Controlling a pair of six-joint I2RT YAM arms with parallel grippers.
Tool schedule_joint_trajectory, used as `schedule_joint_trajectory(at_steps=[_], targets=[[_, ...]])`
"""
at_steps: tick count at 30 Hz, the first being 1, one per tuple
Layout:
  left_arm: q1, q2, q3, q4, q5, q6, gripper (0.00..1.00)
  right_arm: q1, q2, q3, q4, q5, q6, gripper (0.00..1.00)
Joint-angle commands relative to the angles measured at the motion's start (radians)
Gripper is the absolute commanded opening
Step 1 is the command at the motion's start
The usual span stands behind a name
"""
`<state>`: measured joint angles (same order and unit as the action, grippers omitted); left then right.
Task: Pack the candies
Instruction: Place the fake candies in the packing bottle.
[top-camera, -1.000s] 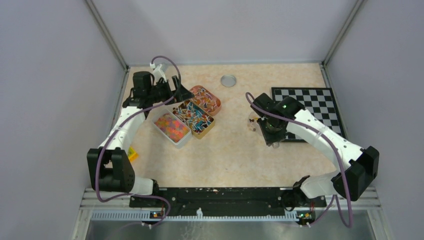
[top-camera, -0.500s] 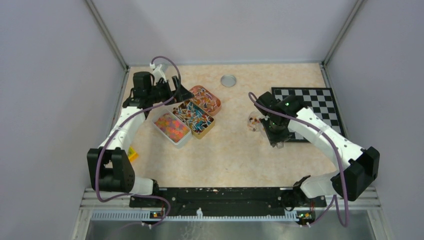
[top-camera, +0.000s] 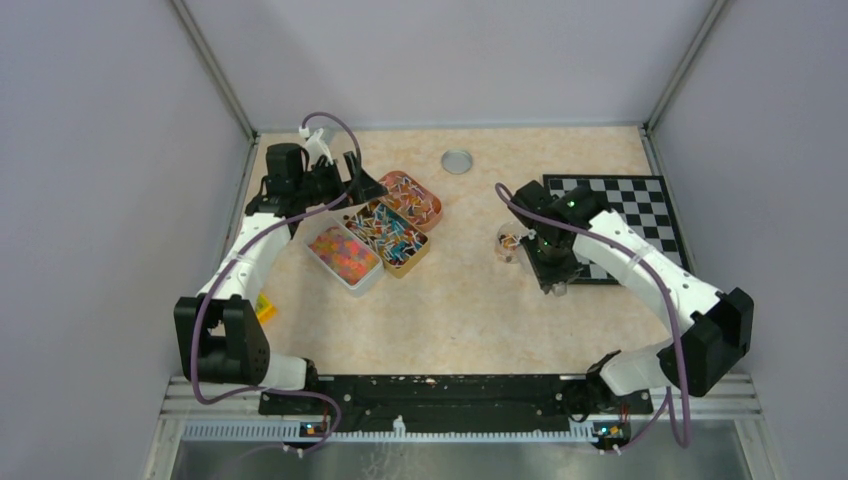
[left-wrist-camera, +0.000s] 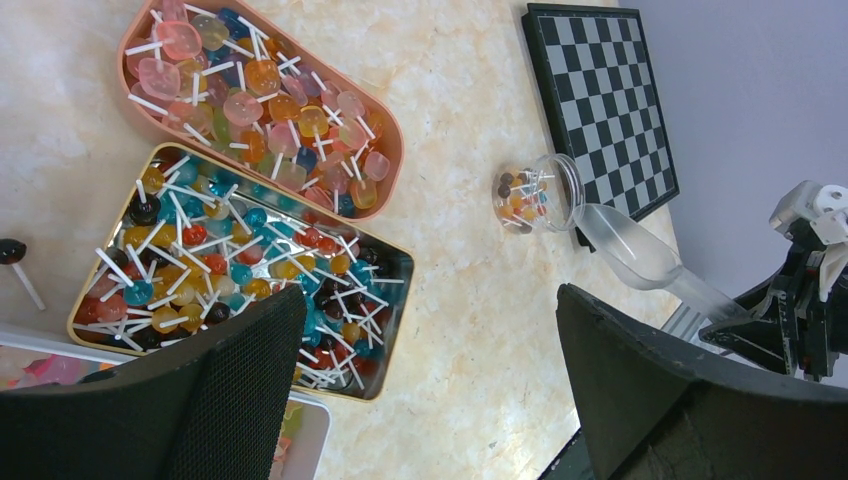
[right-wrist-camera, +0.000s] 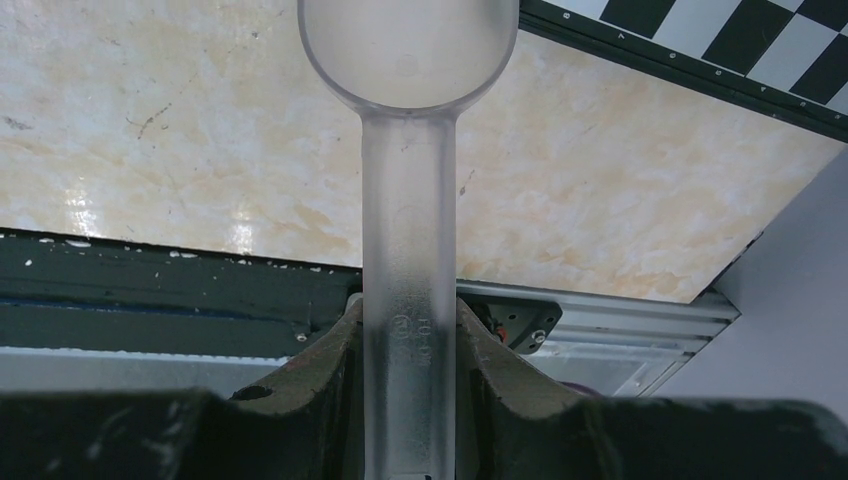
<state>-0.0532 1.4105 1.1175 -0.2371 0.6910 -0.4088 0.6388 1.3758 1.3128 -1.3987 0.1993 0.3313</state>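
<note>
Slightly shifted since a second ago, our right arm (top-camera: 640, 270) has turned its wrist by the chessboard, while our left arm (top-camera: 250, 250) has kept its place. On the table (top-camera: 450, 310), the chessboard (top-camera: 625, 205) lies just to the outer side of our right gripper (right-wrist-camera: 410, 345). Under our left gripper (left-wrist-camera: 430, 395), whose fingers (left-wrist-camera: 230, 390) stand wide apart with nothing between them, sit a pink oval tin (top-camera: 412, 197) and a gold tin (top-camera: 390, 237), both full of lollipops (left-wrist-camera: 250, 110). The candies (top-camera: 342, 252) fill a white tray (top-camera: 368, 280) just beside the gold tin, on the near side of that gripper. Our right gripper is clamped on the handle of a clear scoop (right-wrist-camera: 410, 250), whose bowl reaches to the mouth of a small jar (left-wrist-camera: 525, 192) standing upright. A round lid (top-camera: 457, 161) rests well beyond both grippers.
</note>
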Motion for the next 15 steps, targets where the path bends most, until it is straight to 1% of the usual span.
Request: schedule_joint_trajectory(at_steps=[1, 5, 11, 15], targets=[[0.003, -0.039, -0.005, 0.037, 0.011, 0.016, 0.99, -0.010, 0.006, 0.059, -0.025, 0.008, -0.009, 0.00], [0.003, -0.047, -0.014, 0.046, 0.008, 0.015, 0.99, -0.010, 0.007, 0.105, -0.034, 0.016, -0.009, 0.00], [0.013, -0.054, -0.097, 0.187, 0.062, 0.010, 0.99, -0.011, 0.000, 0.159, -0.031, 0.003, -0.021, 0.00], [0.013, -0.023, -0.101, 0.195, 0.099, -0.044, 0.99, -0.010, -0.024, 0.171, 0.015, -0.030, -0.047, 0.00]])
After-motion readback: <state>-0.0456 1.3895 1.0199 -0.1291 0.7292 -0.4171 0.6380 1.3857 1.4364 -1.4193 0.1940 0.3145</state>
